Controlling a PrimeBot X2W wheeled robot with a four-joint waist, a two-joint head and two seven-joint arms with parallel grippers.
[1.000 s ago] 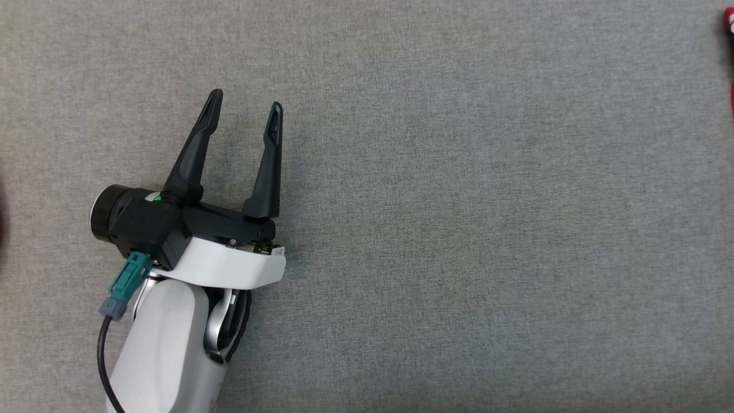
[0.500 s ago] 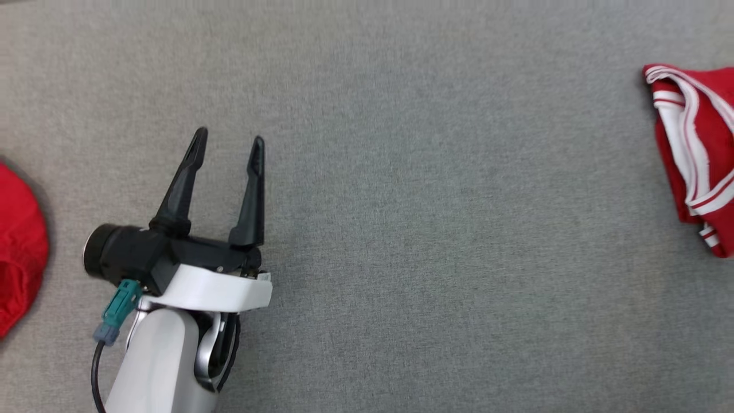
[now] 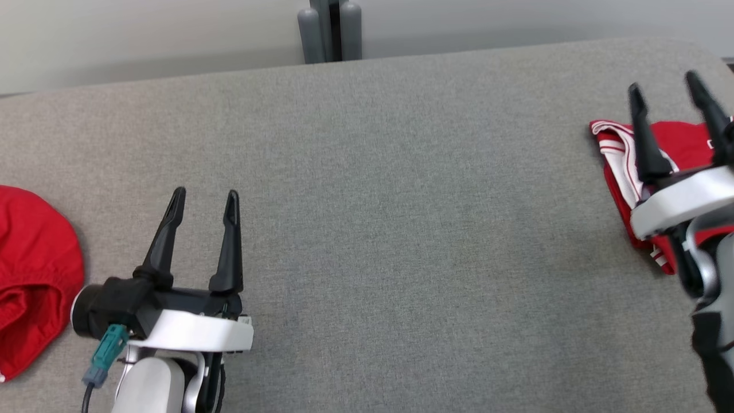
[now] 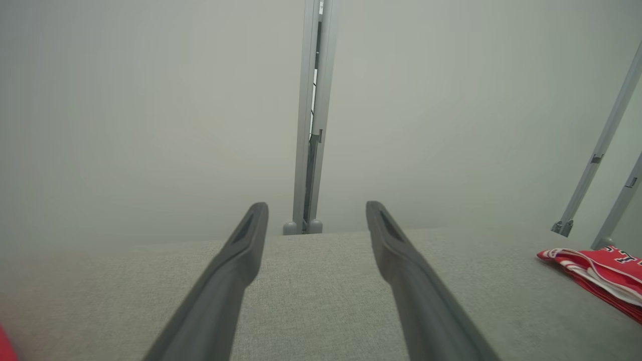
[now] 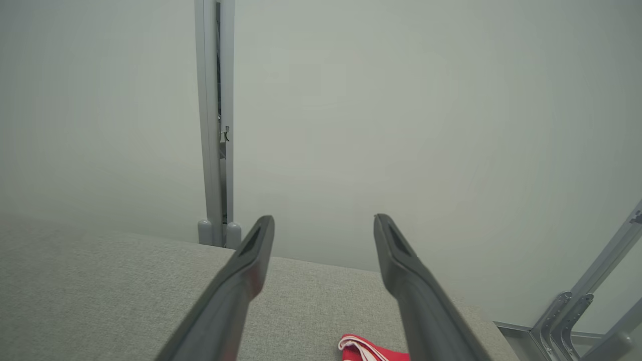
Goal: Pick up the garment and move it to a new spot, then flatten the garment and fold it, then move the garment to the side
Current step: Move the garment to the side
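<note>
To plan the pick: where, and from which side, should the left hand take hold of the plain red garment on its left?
Likely the rounded right edge of the plain red garment, coming from the right and above: that edge faces the open left hand across bare table, and a fold bunches up near it. Its left part is out of frame.

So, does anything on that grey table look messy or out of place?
Only mildly: the plain red cloth garment at the left edge of the grey fabric-covered table lies bunched and rumpled, partly cut off by the picture. The red jersey with white striped trim at the right edge looks folded, fairly tidy.
</note>
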